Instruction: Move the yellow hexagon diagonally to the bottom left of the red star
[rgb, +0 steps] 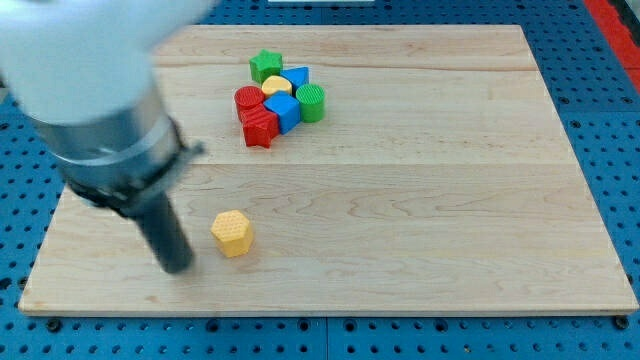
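The yellow hexagon (232, 233) lies alone on the wooden board (420, 200), toward the view's bottom left. The red star (260, 128) sits at the lower left of a tight cluster near the view's top centre, well above and slightly right of the hexagon. My tip (178, 266) rests on the board just left of the yellow hexagon and a little below it, with a small gap between them. The arm's blurred grey body fills the view's top left above the rod.
The cluster also holds a green star (265, 66), a blue triangular block (297, 77), a yellow block (277, 85), a red cylinder (247, 98), a blue block (284, 110) and a green cylinder (311, 101). Blue pegboard (600, 60) surrounds the board.
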